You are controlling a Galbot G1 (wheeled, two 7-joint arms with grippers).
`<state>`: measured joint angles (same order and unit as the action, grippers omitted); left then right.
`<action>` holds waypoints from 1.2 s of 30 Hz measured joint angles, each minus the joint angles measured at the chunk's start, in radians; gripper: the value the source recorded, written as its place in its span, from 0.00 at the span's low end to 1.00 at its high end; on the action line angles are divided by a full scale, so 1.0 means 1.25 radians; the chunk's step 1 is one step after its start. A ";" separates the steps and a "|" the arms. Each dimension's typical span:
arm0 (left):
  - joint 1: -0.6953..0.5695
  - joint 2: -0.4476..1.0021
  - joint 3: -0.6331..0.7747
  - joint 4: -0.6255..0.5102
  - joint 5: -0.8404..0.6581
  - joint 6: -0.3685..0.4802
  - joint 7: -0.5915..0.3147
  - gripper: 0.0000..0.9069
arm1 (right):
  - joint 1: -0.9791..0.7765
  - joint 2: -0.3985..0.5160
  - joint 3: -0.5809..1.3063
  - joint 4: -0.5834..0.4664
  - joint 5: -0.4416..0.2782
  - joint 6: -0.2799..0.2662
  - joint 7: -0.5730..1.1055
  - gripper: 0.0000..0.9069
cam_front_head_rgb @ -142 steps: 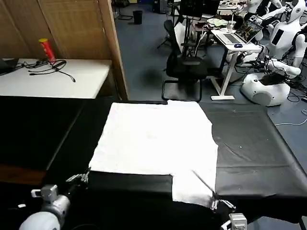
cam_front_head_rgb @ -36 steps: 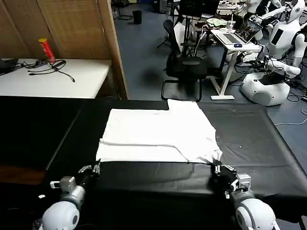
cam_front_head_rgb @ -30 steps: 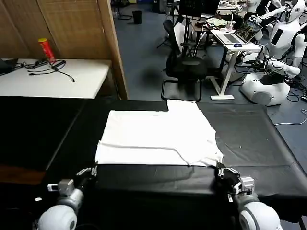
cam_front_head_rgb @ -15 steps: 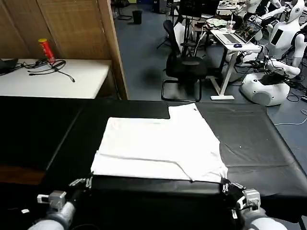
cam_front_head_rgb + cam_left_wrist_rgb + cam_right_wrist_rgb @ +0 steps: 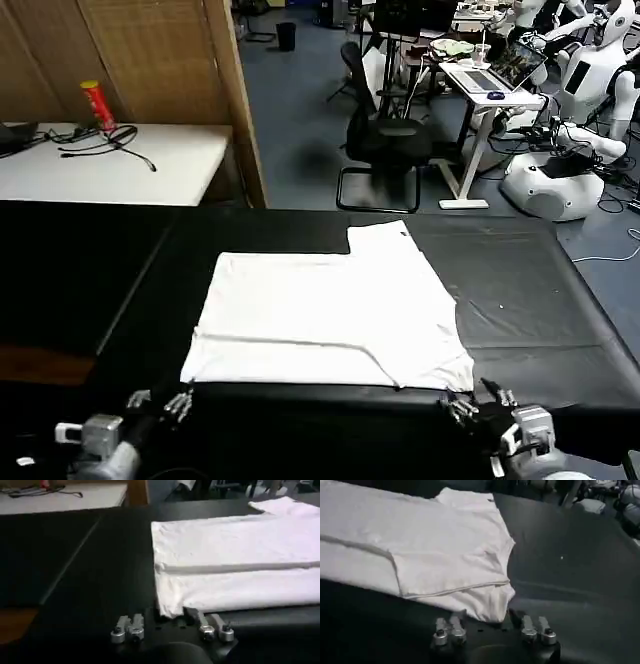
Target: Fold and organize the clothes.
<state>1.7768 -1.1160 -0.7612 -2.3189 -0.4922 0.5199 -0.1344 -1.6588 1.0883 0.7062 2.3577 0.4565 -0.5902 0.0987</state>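
At the near edge of the black table [image 5: 520,300], around seven o'clock in the head view, the left gripper [image 5: 160,404] sits with its fingers spread apart and nothing between them, just short of the T-shirt's [image 5: 330,315] near left corner. At about five o'clock the right gripper [image 5: 478,404] is likewise spread and empty, just below the shirt's near right corner. The white T-shirt lies flat at the table's centre, folded over on itself, one sleeve poking out toward twelve o'clock. Beyond, at ten o'clock, stands a white side table [image 5: 110,165].
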 joint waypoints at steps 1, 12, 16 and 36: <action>-0.020 0.005 -0.001 0.004 -0.017 0.001 -0.007 0.97 | 0.031 -0.002 -0.005 -0.015 0.001 0.009 0.001 0.97; -0.382 0.094 0.113 0.232 -0.190 0.003 -0.050 0.97 | 0.472 0.015 -0.173 -0.337 0.000 0.023 0.036 0.97; -0.512 0.111 0.181 0.350 -0.232 0.015 -0.045 0.97 | 0.606 0.034 -0.240 -0.482 0.001 0.025 0.037 0.97; -0.892 0.074 0.412 0.765 -0.259 0.094 -0.019 0.97 | 0.941 0.146 -0.370 -0.973 -0.011 0.000 -0.002 0.97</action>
<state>0.6615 -1.0239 -0.2456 -1.3631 -0.8166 0.6369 -0.1584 -0.4822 1.2712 0.2442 1.1414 0.4424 -0.5904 0.0961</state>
